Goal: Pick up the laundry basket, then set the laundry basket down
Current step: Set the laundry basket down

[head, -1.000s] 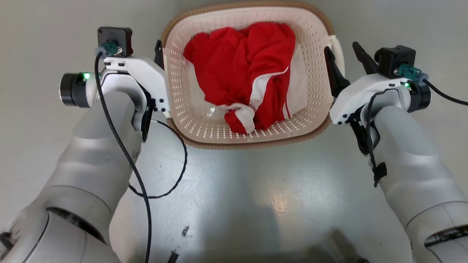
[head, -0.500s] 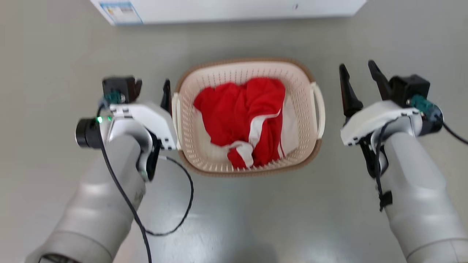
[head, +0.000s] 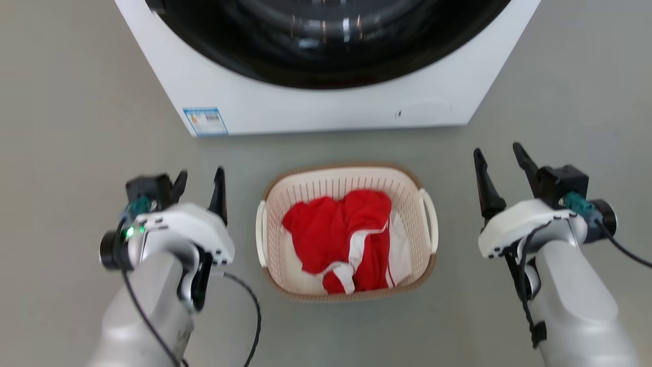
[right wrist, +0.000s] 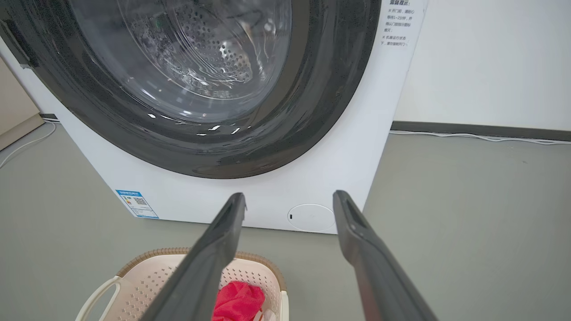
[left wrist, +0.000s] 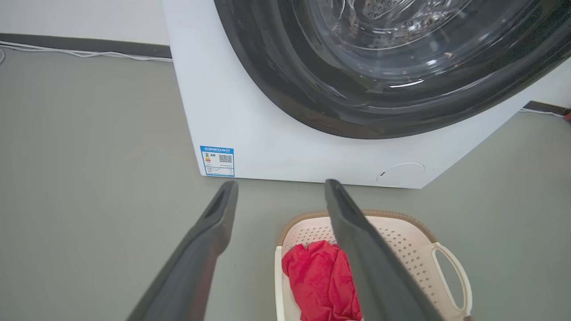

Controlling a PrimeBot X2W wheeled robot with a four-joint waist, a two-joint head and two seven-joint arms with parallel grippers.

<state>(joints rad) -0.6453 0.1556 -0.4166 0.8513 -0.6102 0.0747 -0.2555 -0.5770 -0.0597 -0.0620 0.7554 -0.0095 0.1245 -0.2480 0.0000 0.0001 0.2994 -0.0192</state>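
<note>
Smooth grey-green floor (head: pixel 76 127) runs back to a white wall (right wrist: pixel 482 67). A big white front-loading washing machine (head: pixel 316 109) stands on it. Just before it sits the small cream perforated plastic laundry basket (head: pixel 326 191), holding red-and-white cloth (head: pixel 336 229). The left gripper (head: pixel 201 174) and right gripper (head: pixel 497 150) flank it, spread wide, empty.

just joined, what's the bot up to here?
The robot faces the washing machine with the laundry basket sitting on the floor between its arms. The left gripper and right gripper are both open, one on each side of the basket, clear of its handles and holding nothing. A red-and-white garment lies inside. The basket is either freshly set down or not yet picked up; this moment alone doesn't say which.
</note>
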